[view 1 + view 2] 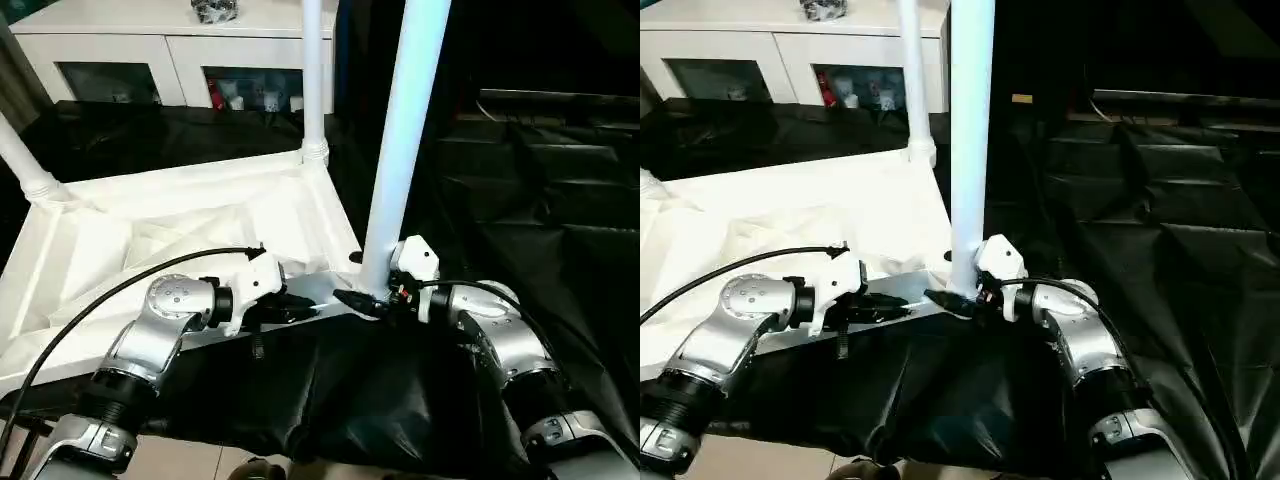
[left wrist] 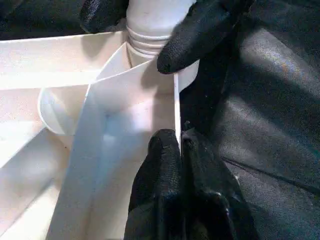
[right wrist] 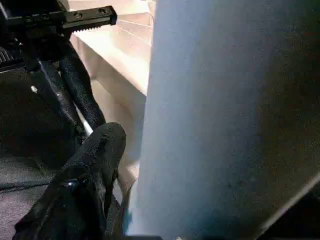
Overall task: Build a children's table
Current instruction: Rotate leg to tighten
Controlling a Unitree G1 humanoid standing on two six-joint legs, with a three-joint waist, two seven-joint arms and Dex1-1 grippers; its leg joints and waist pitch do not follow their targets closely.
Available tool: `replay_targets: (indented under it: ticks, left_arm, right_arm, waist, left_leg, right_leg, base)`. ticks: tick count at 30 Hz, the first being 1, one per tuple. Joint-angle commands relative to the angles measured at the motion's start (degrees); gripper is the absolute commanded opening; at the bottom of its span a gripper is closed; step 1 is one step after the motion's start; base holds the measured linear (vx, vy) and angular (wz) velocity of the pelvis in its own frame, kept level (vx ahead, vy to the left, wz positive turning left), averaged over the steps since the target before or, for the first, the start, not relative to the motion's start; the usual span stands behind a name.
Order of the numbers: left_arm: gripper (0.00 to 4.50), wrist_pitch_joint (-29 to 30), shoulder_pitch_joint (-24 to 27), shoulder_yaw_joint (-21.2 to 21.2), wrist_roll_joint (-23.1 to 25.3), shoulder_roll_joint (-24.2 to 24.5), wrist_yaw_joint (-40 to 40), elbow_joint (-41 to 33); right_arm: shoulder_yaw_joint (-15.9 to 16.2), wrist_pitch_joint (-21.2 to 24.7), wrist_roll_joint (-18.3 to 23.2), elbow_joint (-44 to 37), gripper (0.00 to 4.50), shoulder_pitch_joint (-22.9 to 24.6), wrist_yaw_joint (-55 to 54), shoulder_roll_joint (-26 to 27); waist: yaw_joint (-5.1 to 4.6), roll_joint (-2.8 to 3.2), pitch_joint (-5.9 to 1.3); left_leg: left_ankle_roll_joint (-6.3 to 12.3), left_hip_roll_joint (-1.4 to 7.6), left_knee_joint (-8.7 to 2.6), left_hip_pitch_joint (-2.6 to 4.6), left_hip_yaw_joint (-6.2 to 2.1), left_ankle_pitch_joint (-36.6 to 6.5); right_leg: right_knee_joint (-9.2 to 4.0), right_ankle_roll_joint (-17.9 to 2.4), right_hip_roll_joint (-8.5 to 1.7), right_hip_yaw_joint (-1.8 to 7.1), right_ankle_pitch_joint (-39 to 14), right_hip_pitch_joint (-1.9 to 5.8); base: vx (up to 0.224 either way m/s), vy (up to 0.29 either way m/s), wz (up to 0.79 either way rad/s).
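Black sheeting covers the worktop (image 1: 560, 200), where the upturned tabletop (image 1: 150, 240) is steadied: left gripper (image 2: 181, 145) fingers are pinched on its near wall, while right gripper (image 1: 372, 298) fingers are spread around the near-corner leg (image 1: 405, 130) at its socket.

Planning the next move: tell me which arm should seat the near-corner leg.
Right. The right gripper already straddles the base of the leg at its corner socket, while the left gripper is pinched shut on the tabletop rim, steadying it.

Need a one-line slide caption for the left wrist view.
Left gripper pinches the tabletop rim beside the corner socket holding a leg.
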Motion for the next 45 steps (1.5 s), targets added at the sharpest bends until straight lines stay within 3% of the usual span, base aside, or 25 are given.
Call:
replay_targets:
  ticks: [1,3,16,18,20,23,26,30,32,33,36,39,43,45]
  left_arm:
    - [0.00,-1.55,-1.31,0.70,-1.87,-0.71,0.27,-3.85]
    - [0.00,-1.32,-1.25,0.87,-1.99,-0.69,0.46,-3.88]
    - [0.00,-0.04,-1.58,1.58,-2.12,-1.13,2.64,-3.29]
    - [0.00,1.29,-3.06,1.99,-0.24,-3.66,8.62,-1.51]
    - [0.00,3.14,-4.80,2.22,1.83,-7.76,16.30,0.50]
    - [0.00,4.11,-6.01,1.83,3.52,-10.74,21.28,2.02]
    - [0.00,5.63,-8.15,1.28,5.91,-15.04,28.58,4.53]
    - [0.00,5.57,-9.29,0.15,7.97,-17.19,32.11,5.77]
    - [0.00,4.10,-9.50,-0.37,8.27,-17.71,31.31,5.96]
    - [0.00,3.07,-9.40,-0.21,8.03,-17.67,30.65,5.81]
    - [0.00,1.96,-8.95,0.36,7.32,-17.16,29.37,5.27]
    - [0.00,0.14,-7.26,0.27,5.97,-14.67,24.45,3.69]
    - [0.00,-0.47,-6.19,0.47,5.21,-12.56,21.60,2.58]
    - [0.00,-1.21,-5.07,0.81,4.20,-10.09,18.35,1.41]
  right_arm:
    - [2.34,1.05,0.24,-0.43,3.10,-0.38,2.29,0.53]
    - [2.46,1.20,0.05,-0.44,2.78,-0.22,2.64,0.21]
    - [2.37,2.61,-0.77,-0.15,2.61,-0.23,1.22,0.47]
    - [1.27,3.27,-2.59,1.86,2.60,-0.86,-6.25,2.53]
    - [-0.34,4.59,-4.81,5.51,2.60,-2.20,-17.94,6.44]
    - [-1.26,5.63,-5.81,8.02,2.59,-3.72,-25.85,9.75]
    - [-1.33,8.08,-8.33,11.96,2.59,-7.10,-37.70,14.34]
    - [-0.96,9.10,-9.58,14.24,2.59,-9.51,-41.88,16.98]
    - [-0.58,6.82,-9.94,14.51,2.59,-9.84,-40.08,17.50]
    - [-0.83,6.21,-9.29,14.21,3.15,-9.54,-38.43,17.71]
    - [-1.03,5.61,-8.47,13.46,3.36,-8.74,-36.18,17.57]
    - [-0.45,2.38,-9.41,13.48,3.75,-8.04,-35.86,15.20]
    - [0.18,-0.74,-9.72,12.43,3.91,-7.28,-33.41,12.66]
    - [-0.54,-1.50,-7.16,9.45,3.91,-5.63,-27.00,10.15]
  waist:
    - [0.03,-0.44,-4.08]
    - [0.14,-0.41,-4.09]
    - [0.14,-0.24,-4.15]
    - [0.03,-0.29,-4.05]
    - [-0.24,-0.53,-3.82]
    - [-0.79,-0.63,-3.83]
    - [-1.24,-0.49,-3.96]
    - [-1.29,-0.42,-4.16]
    - [-1.09,-0.46,-4.28]
    - [-1.10,-0.46,-4.33]
    - [-1.07,-0.36,-4.40]
    - [-1.19,-0.36,-4.28]
    - [-1.78,-0.36,-4.14]
    - [-1.76,-0.33,-4.10]
  left_leg:
    - [2.36,4.15,-4.52,1.57,-1.94,-14.58]
    - [2.39,4.14,-4.47,1.58,-1.89,-14.36]
    - [2.32,4.09,-4.47,1.52,-1.91,-14.12]
    - [1.86,4.10,-4.54,1.68,-1.93,-14.59]
    - [0.22,3.93,-4.62,2.01,-1.99,-16.42]
    - [-0.64,3.79,-4.72,1.75,-2.22,-17.09]
    - [-0.51,3.57,-4.65,1.78,-2.23,-16.35]
    - [0.34,3.50,-4.53,1.50,-2.21,-14.93]
    - [1.42,3.55,-4.32,1.38,-2.09,-13.64]
    - [1.75,3.50,-4.28,1.25,-2.05,-13.01]
    - [3.07,3.53,-4.18,1.18,-2.01,-11.83]
    - [3.18,3.60,-4.27,1.22,-2.03,-12.77]
    - [2.55,3.62,-4.38,1.34,-2.06,-15.03]
    - [2.87,3.70,-4.37,1.34,-2.04,-15.53]
  right_leg:
    - [-3.91,-14.52,-3.87,2.86,-11.76,2.30]
    - [-3.91,-14.46,-3.84,2.87,-11.62,2.26]
    - [-3.78,-14.72,-3.77,2.82,-10.40,2.34]
    - [-3.93,-14.64,-3.78,2.89,-11.35,2.14]
    - [-4.48,-13.79,-3.91,2.97,-16.21,1.90]
    - [-4.78,-12.06,-4.04,2.98,-18.38,2.07]
    - [-4.81,-12.01,-3.88,2.93,-17.29,1.96]
    - [-4.63,-12.02,-3.87,2.86,-14.99,2.25]
    - [-4.47,-12.26,-3.95,2.87,-12.66,2.35]
    - [-4.37,-12.37,-3.91,2.84,-11.84,2.44]
    - [-4.04,-13.14,-3.81,2.75,-8.77,2.58]
    - [-4.17,-13.35,-3.91,2.71,-10.11,2.50]
    - [-4.42,-13.41,-3.88,2.76,-12.49,2.46]
    - [-4.50,-13.23,-3.92,2.80,-12.83,2.54]
  base:
    - [0.000,0.000,0.00]
    - [0.000,0.000,0.00]
    - [0.000,0.000,0.00]
    - [0.000,0.000,0.00]
    - [0.000,0.000,0.00]
    - [0.000,0.000,0.00]
    - [0.000,0.000,0.00]
    - [0.000,0.000,0.00]
    - [0.000,0.000,0.00]
    - [0.000,0.000,0.00]
    - [0.000,0.000,0.00]
    - [0.000,0.000,0.00]
    - [0.000,0.000,0.00]
    - [0.000,0.000,0.00]
